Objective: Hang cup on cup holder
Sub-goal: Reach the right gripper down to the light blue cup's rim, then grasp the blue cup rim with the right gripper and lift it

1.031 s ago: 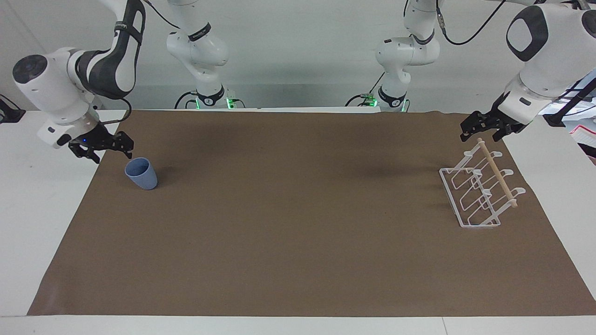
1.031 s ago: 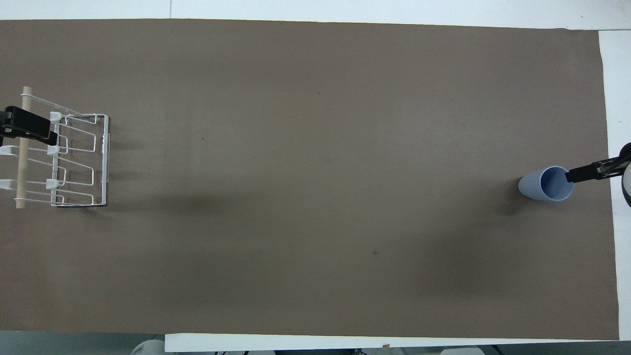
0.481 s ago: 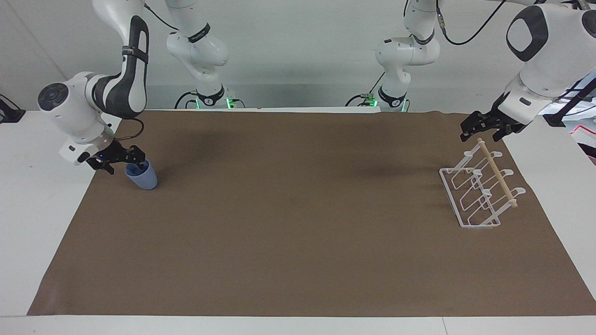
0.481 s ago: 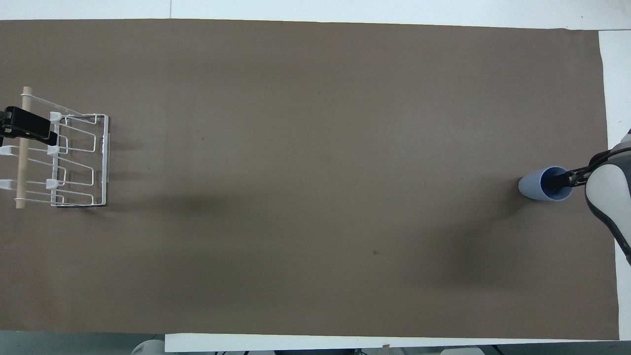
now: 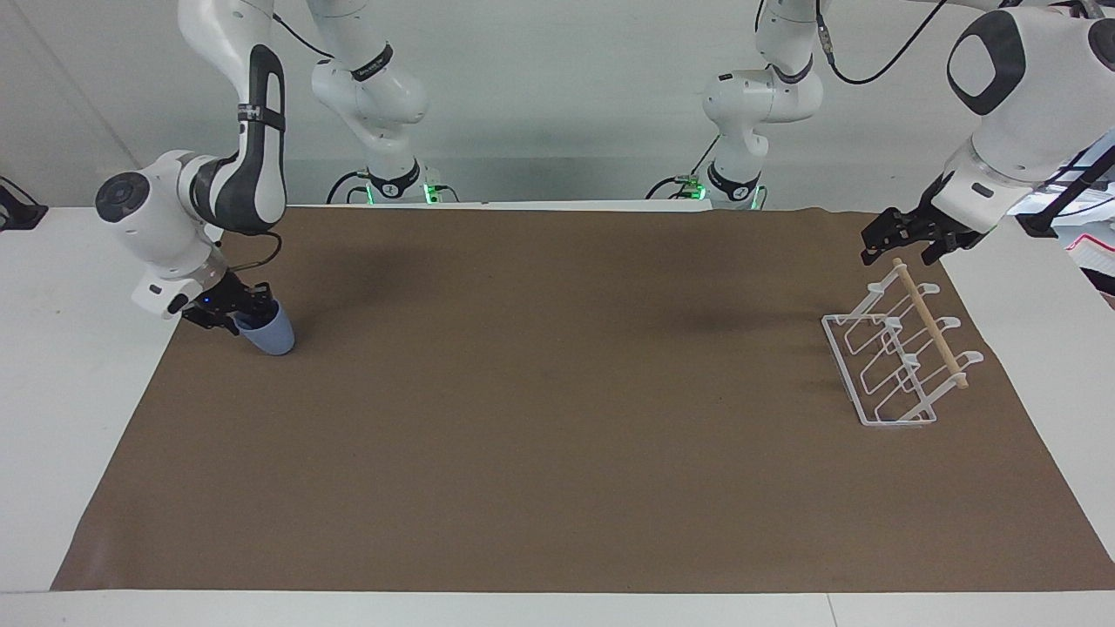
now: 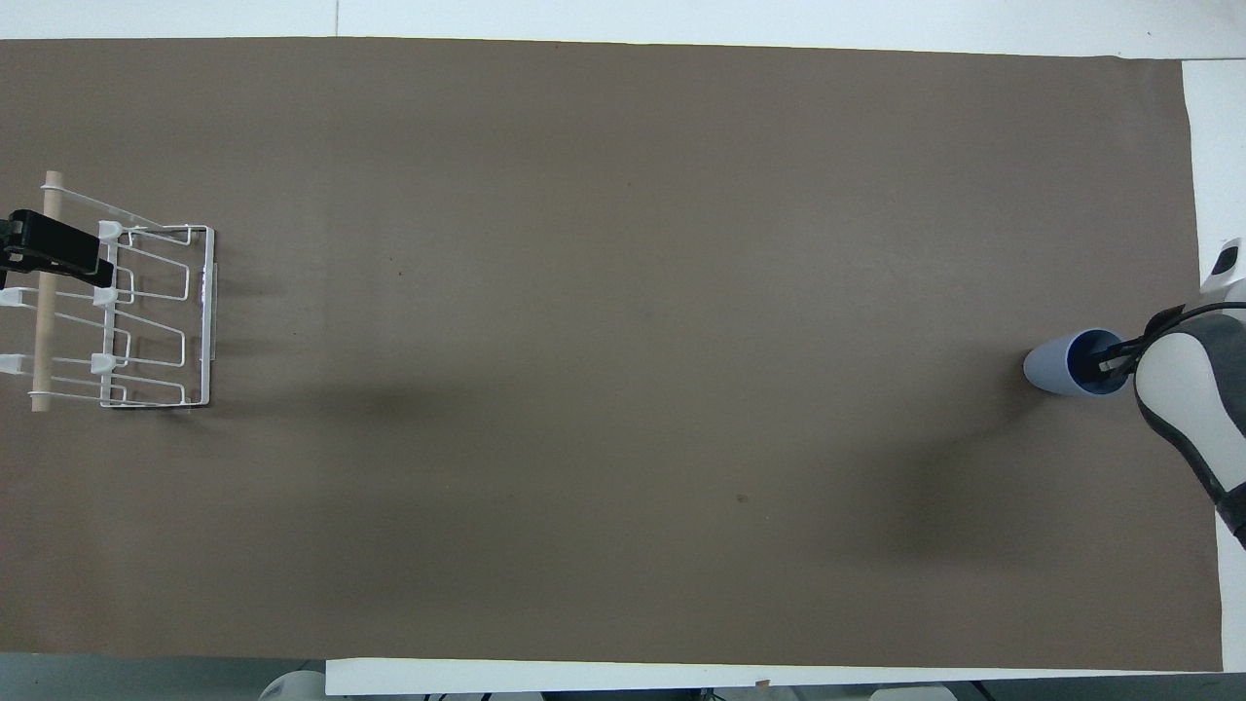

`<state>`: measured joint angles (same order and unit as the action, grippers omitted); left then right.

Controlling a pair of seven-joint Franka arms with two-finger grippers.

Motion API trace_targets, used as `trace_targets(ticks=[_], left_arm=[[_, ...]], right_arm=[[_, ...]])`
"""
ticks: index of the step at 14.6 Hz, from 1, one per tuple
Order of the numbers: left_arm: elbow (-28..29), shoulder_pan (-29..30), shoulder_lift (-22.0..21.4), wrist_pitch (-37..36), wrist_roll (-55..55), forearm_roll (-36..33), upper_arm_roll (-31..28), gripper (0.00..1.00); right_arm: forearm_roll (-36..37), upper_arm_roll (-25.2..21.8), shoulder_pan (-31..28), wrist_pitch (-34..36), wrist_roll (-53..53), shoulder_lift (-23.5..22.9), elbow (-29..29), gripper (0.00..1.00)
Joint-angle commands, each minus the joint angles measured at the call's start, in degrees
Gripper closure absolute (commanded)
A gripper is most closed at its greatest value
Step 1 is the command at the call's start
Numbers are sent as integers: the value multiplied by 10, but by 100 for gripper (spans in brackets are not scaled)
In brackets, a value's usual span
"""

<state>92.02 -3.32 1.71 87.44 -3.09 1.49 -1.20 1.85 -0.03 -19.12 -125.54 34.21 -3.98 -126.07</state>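
Note:
The light blue cup point(image 5: 272, 335) stands upright on the brown mat at the right arm's end of the table; it also shows in the overhead view point(image 6: 1046, 368). My right gripper point(image 5: 248, 312) is down at the cup's rim, closing, with one finger inside the cup and the other outside its wall point(image 6: 1110, 362). The white wire cup holder point(image 5: 880, 366) with its wooden rod stands at the left arm's end point(image 6: 156, 321). My left gripper point(image 5: 902, 248) waits open above the middle of the rod.
The brown mat point(image 5: 557, 418) covers most of the table, with bare white table point(image 5: 70, 366) along its ends. Nothing else lies between the cup and the holder.
My right gripper has come in from beside the cup and lowered onto its rim, one finger going inside. The cup, the holder and the left arm have not moved.

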Motion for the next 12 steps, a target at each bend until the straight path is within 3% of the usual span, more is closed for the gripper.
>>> trace_targets(ticks=[1, 4, 6, 8, 9, 12], left_arm=[[18, 1, -17, 1, 4, 4, -1, 0], [23, 2, -21, -11, 5, 3, -2, 0], [23, 2, -21, -12, 6, 1, -2, 0], [23, 2, -21, -3, 51, 4, -1, 0], [29, -4, -23, -3, 126, 6, 1, 0], [40, -38, -29, 23, 340, 67, 2, 0]], right_arm=[[-9, 5, -4, 19, 17, 0, 14, 100], [-8, 6, 0, 69, 19, -9, 62, 100], [-14, 14, 6, 174, 20, -10, 130, 100], [-145, 24, 17, 270, 21, -7, 177, 100], [-213, 26, 18, 304, 20, -3, 181, 100], [-395, 38, 38, 345, 15, -2, 185, 100]])
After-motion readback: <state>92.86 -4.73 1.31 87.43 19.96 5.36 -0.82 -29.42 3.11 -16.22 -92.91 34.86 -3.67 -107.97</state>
